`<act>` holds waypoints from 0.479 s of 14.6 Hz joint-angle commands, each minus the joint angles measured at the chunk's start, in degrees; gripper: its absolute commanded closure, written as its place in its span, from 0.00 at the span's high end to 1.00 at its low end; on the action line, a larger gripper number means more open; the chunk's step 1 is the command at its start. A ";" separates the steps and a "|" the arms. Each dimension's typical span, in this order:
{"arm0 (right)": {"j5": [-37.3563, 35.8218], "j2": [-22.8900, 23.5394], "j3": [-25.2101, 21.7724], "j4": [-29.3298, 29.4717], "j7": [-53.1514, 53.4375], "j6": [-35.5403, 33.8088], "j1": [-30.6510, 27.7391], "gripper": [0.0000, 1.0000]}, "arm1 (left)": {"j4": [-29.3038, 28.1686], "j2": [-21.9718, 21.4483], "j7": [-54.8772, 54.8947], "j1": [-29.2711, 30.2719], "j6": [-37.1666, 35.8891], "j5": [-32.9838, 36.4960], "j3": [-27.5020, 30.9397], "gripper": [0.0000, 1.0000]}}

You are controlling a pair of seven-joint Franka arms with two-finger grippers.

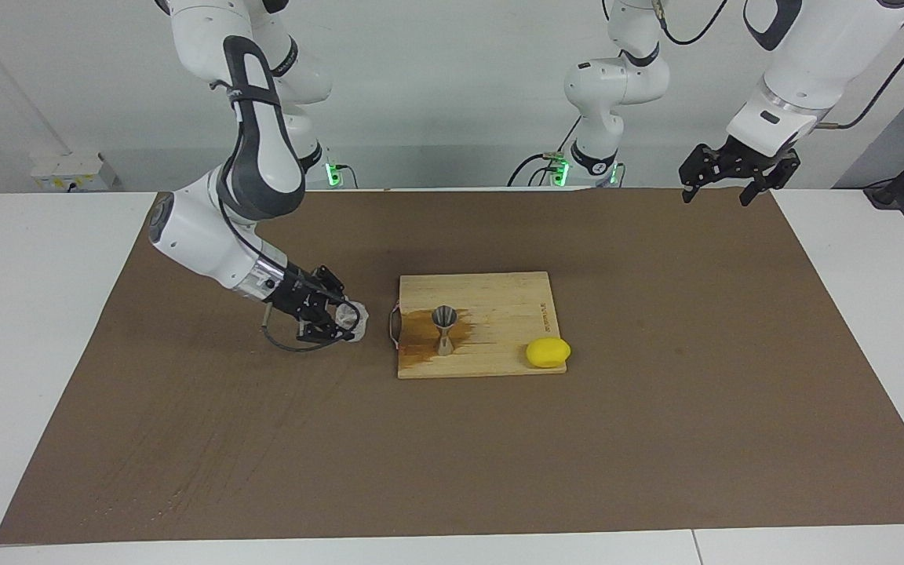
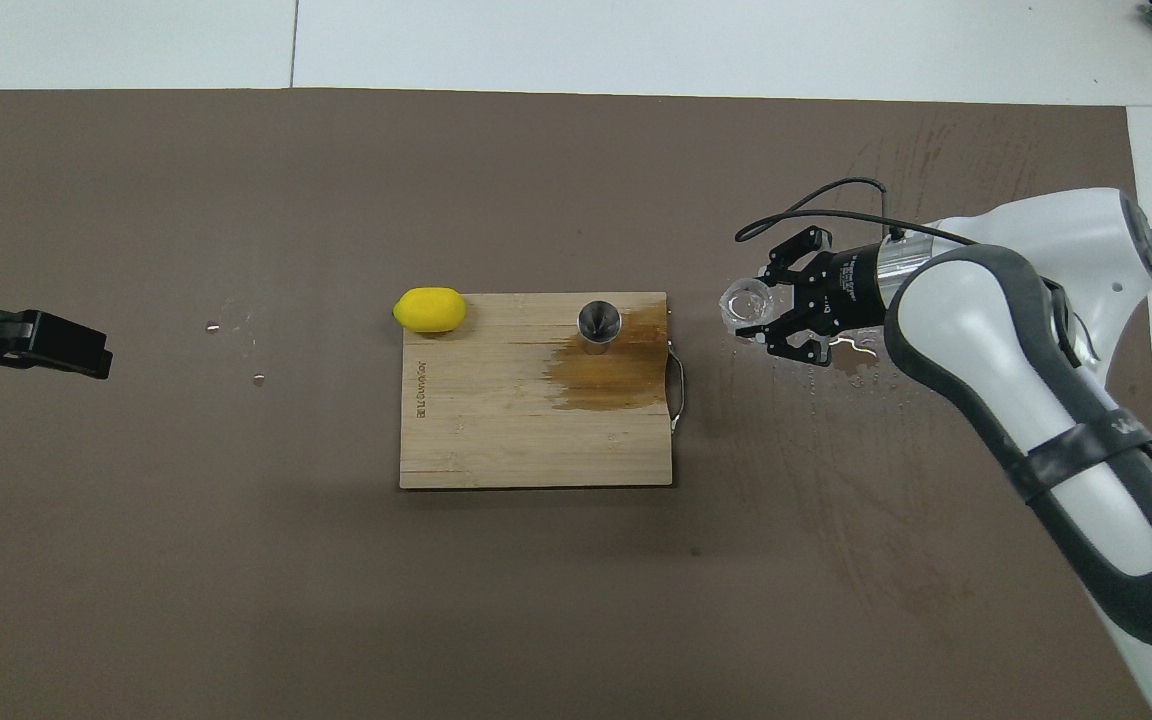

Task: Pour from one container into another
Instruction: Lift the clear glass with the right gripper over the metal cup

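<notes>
My right gripper (image 1: 342,322) (image 2: 754,310) is shut on the tiny clear plastic cup (image 1: 350,317) (image 2: 743,302). It holds the cup low over the brown mat, just off the handle end of the cutting board. The silvery hourglass jigger (image 1: 443,329) (image 2: 598,325) stands upright on the wooden cutting board (image 1: 507,310) (image 2: 496,430), in a brown wet patch. The cup is still a short way from the jigger, toward the right arm's end. My left gripper (image 1: 717,196) (image 2: 96,358) waits open, raised over the mat's edge at the left arm's end.
A yellow lemon (image 1: 548,352) (image 2: 429,309) lies at the board's corner toward the left arm's end. The board has a metal handle (image 1: 393,326) (image 2: 677,375) on the cup's side. Wet streaks and droplets (image 2: 856,350) mark the mat (image 1: 656,408) under the right arm.
</notes>
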 commanded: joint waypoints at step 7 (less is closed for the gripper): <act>-18.67 4.44 0.00 12.49 20.29 -0.43 9.57 0.00 | -0.82 -0.98 0.54 0.54 -0.62 -0.13 -0.14 1.00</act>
